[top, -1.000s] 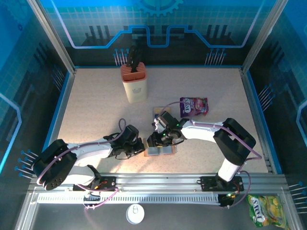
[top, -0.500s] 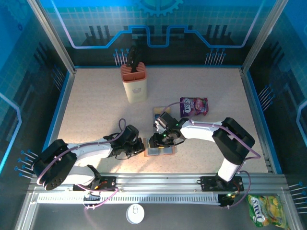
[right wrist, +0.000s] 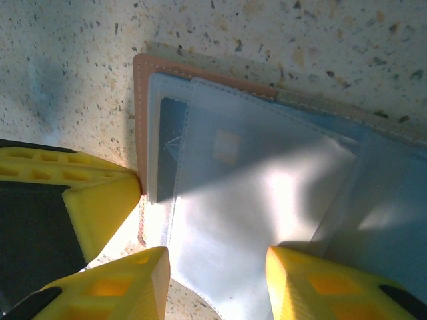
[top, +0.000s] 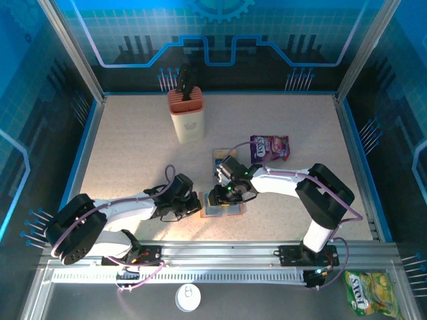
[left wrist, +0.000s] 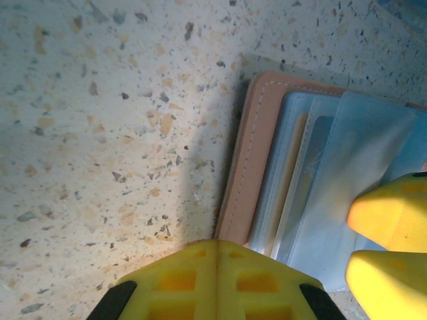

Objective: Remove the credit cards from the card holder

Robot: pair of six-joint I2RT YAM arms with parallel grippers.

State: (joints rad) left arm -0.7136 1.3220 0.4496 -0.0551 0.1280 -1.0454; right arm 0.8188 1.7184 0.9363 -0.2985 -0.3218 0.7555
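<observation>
**Both claws at the open card holder, cards in their pockets**

The card holder (top: 222,209) lies open and flat on the table (top: 133,153). The left gripper (left wrist: 217,248), its fingers pressed together with no gap, is at the card holder's brown left edge (left wrist: 241,167). The right gripper (right wrist: 217,267) points down over the card holder's near edge. Its jaws stand partly apart, with the pale pocket sleeve (right wrist: 267,200) between the tips. They pinch nothing.

The credit cards (right wrist: 227,147) sit inside the card holder's grey-blue pockets, and one shows a tan edge (left wrist: 294,167).

The left arm stretches low across the table to the card holder's left side. The right arm folds back at the elbow and reaches in from the card holder's right.
</observation>
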